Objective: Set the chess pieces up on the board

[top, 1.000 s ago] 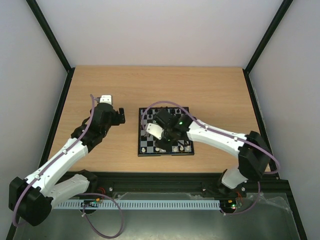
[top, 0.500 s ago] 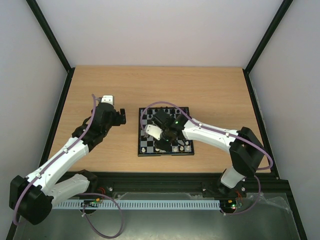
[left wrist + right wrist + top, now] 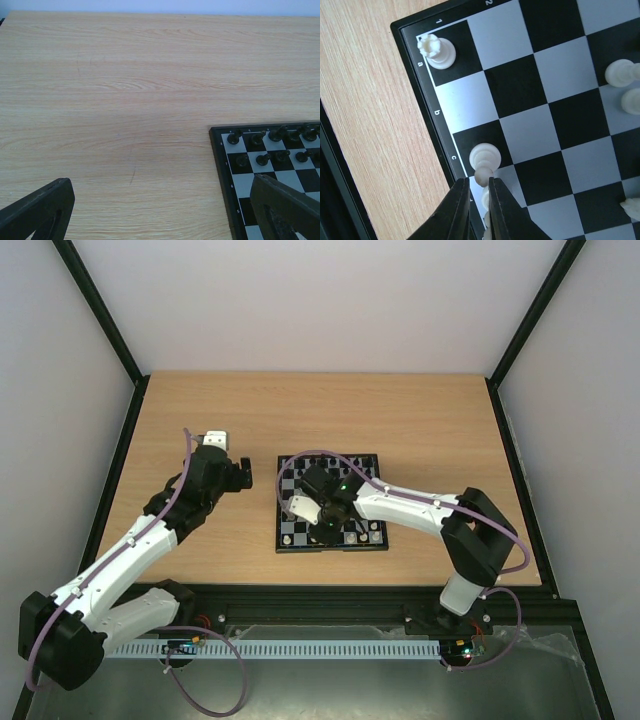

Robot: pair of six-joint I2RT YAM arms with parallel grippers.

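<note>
chessmen (image 3: pixel 262 159) in black stand in two rows along one side of the board (image 3: pixel 345 549). the board lies flat on the wooden bench (image 3: pixel 125 75), a little right of the middle, in front of the right arm. the right claw (image 3: pixel 479 183) hangs low over the board, by the edge with the small letters on it. its two dark fingers (image 3: pixel 460 210) are pinched close together, and a white piece (image 3: pixel 487 200) sits in the thin gap between them. just past the fingertips a second white piece (image 3: pixel 485 155) stands on the black square by the letter c. a white rook (image 3: pixel 437 50) stands in the corner square, by the letter a. more white ones (image 3: pixel 620 72) show at the right side of that view. the left claw (image 3: pixel 160 200) is off to the left of the board, over bare wood. its fingers (image 3: pixel 42 205) are spread wide apart and there is nothing between them.
</note>
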